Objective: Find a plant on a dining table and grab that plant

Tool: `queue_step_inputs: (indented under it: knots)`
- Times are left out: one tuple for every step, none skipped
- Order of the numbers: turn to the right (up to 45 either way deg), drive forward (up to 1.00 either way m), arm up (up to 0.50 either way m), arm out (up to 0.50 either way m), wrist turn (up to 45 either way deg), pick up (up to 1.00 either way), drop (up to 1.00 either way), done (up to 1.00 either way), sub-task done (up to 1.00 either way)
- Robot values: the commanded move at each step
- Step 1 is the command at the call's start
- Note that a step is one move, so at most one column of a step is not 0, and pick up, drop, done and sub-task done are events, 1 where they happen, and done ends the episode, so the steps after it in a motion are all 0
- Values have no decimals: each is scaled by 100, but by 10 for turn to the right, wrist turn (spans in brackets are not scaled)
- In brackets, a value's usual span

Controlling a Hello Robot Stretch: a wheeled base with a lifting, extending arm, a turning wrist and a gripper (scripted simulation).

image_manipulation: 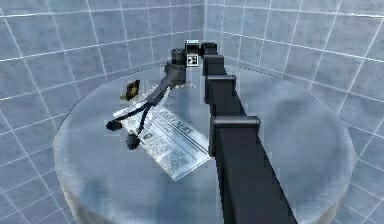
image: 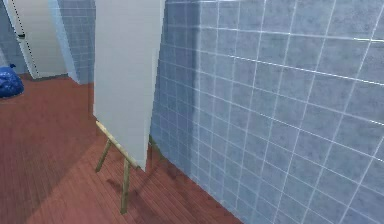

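In the arm side view a round pale glassy table (image_manipulation: 310,140) stands against blue tiled walls. The dark arm (image_manipulation: 235,130) reaches up across it from the bottom edge. My gripper (image_manipulation: 124,133) stretches to the left from the white marker squares (image_manipulation: 197,52), its thin fingers (image_manipulation: 150,100) lying over the tabletop. A folded newspaper (image_manipulation: 178,148) lies on the table right by the fingertips, and a small dark and yellowish thing (image_manipulation: 130,90) sits just beyond them. The gripper holds nothing.
In the forward view a wooden easel (image: 122,165) with a large white canvas (image: 128,70) stands on the red plank floor beside a blue tiled wall (image: 290,110). A white door (image: 40,35) and a blue object (image: 8,82) are at the far left.
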Motion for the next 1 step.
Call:
queue_step_inputs:
  knots:
    - [0, 0, 0, 0, 450, 0, 0, 0, 0]
